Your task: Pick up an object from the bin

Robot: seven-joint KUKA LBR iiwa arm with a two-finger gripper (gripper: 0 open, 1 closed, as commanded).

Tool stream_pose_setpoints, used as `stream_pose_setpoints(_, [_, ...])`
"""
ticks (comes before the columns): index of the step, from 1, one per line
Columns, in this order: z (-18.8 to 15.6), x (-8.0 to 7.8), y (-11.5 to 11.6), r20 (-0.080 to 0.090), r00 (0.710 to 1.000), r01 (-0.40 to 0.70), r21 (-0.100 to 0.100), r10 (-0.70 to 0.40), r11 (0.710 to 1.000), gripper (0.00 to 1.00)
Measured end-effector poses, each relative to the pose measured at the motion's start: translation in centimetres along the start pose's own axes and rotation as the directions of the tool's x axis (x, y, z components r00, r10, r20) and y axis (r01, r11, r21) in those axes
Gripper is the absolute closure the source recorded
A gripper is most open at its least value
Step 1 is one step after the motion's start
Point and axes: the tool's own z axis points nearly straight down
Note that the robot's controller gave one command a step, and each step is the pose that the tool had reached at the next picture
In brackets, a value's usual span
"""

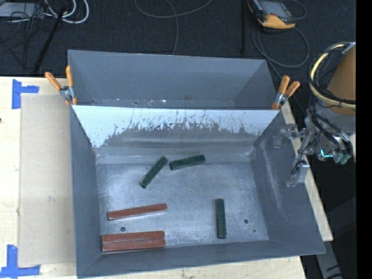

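Hand (297, 168) over right wall of bin (272, 197)

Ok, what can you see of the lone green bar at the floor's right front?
The dark green bar is a slim, straight, matte stick with squared ends, seemingly whole. It lies flat on the grey bin floor, running nearly front to back. Nothing touches it; a red-brown bar lies apart, to its left.

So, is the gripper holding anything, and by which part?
Nothing that shows: the gripper hangs by the bin's right wall; the green bars and brown bars lie on its floor.
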Motion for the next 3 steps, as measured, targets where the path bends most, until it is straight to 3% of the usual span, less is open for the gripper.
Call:
stream_pose_setpoints(1, [17.5, 8.1, 7.9, 0.009, 0.979, 0.205, 0.002, -0.205, 0.979, 0.0])
stream_pose_setpoints(2, [14.2, 9.3, 16.7, 0.009, 0.824, 0.566, 0.004, -0.566, 0.824, 0.0])
stream_pose_setpoints(3, [12.9, 5.9, 12.2, 0.005, 0.683, 0.73, 0.009, -0.73, 0.683, 0.0])
